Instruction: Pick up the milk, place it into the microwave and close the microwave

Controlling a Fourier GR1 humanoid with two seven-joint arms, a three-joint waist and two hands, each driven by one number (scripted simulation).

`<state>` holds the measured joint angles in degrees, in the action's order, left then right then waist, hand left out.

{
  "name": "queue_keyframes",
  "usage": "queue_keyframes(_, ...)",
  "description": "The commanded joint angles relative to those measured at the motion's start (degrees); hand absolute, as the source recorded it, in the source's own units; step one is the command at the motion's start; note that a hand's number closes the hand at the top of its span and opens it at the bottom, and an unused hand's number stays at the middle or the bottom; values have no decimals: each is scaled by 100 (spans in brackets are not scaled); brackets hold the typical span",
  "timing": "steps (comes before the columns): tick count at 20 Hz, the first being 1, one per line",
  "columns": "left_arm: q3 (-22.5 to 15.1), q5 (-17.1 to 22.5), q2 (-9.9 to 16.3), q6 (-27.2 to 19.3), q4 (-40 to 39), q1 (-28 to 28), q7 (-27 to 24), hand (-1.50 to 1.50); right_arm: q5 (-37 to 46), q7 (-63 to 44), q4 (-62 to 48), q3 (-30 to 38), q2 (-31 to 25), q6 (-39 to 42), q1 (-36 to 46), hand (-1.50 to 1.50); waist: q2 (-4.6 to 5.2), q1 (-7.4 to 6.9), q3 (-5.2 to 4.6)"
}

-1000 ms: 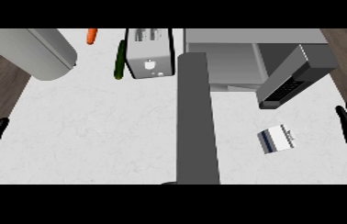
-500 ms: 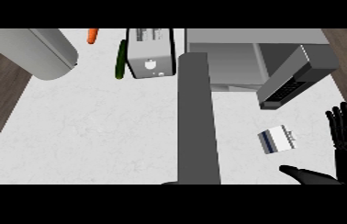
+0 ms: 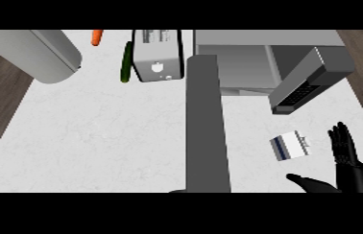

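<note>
Our right hand [image 3: 345, 168] shows at the counter's near right corner, open, with its fingers [image 3: 340, 141] straight and pointing away from us and its thumb [image 3: 306, 182] stretched out to the left; it holds nothing. The milk [image 3: 290, 145], a small white carton with a dark stripe, stands upright on the counter [image 3: 106, 137] just beside those fingers, to their left and beyond the thumb, and we see a narrow gap between carton and hand, so they are apart. Our left hand is out of sight. Along the far edge, toward the right, stands the microwave [image 3: 237, 63], its grey inside open toward us, and its door [image 3: 306, 79] is swung open on the left, toward us; the block on the right is the control panel with its dark keypad. The door, a tall grey upright panel [image 3: 208, 127], runs from the near edge up toward the microwave's left side, with the milk well apart to its right. Left of the microwave on the far edge sits a toaster [image 3: 157, 60], a green cucumber [image 3: 126, 63] touching or just beside its left side, and a carrot [image 3: 96, 37] farther left near the far edge. A large grey rounded object [image 3: 39, 53] fills the far left corner; we cannot tell what it is.
</note>
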<state>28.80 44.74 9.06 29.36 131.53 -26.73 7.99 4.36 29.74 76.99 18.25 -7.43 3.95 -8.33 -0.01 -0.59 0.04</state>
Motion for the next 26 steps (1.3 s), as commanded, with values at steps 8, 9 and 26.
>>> queue_keyframes(8, 369, 386, -198, 403, 64, -115, 129, -150, 502, 1783, -3001, 227, -405, -393, 880, -150, 0, -8, 0)
queue_keyframes(9, 187, 145, -444, 420, 201, -205, 213, -150, 390, 1976, -3382, 354, -637, -205, 1107, -150, 2, -6, 1)
queue_keyframes(26, 505, 446, -389, 498, 201, -51, 514, -150, 405, 3659, -6415, 631, -732, 53, 2606, 150, 43, -83, 23)
